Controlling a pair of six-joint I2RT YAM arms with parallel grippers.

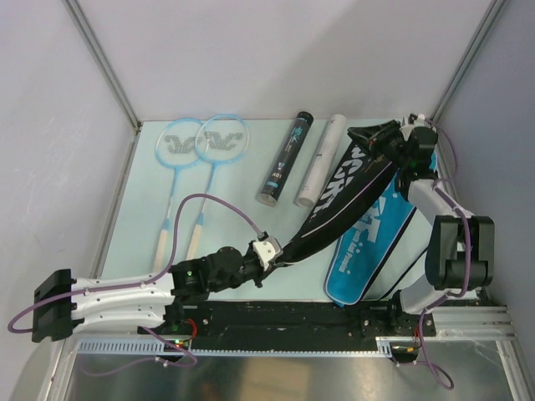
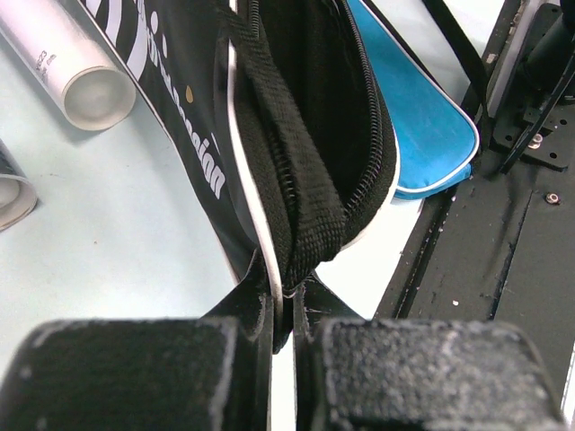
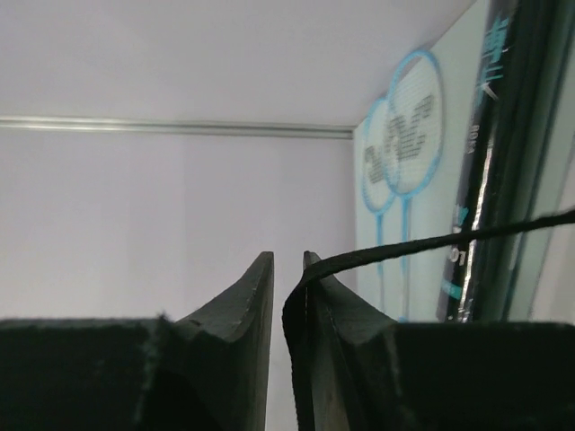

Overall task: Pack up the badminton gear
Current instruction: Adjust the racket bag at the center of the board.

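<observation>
A black racket bag (image 1: 334, 200) hangs slantwise between both arms, its zip gaping (image 2: 314, 108). My left gripper (image 1: 272, 251) (image 2: 289, 296) is shut on the white-piped edge and webbing strap at its lower end. My right gripper (image 1: 383, 134) (image 3: 287, 260) is at the bag's far end. Its jaws stand a little apart, and a thin black strap (image 3: 431, 241) is draped over one fingertip. A blue bag (image 1: 368, 251) (image 2: 422, 126) lies under the black one. Two light-blue rackets (image 1: 201, 142) (image 3: 404, 135) lie at the back left. A black tube (image 1: 284, 159) and a white tube (image 1: 322, 159) (image 2: 76, 76) lie mid-table.
Metal frame posts and grey walls close in the table (image 1: 242, 225) at the back and both sides. A black rail (image 1: 276, 317) with the arm bases runs along the near edge. The rackets' handles (image 1: 180, 238) reach close to my left arm.
</observation>
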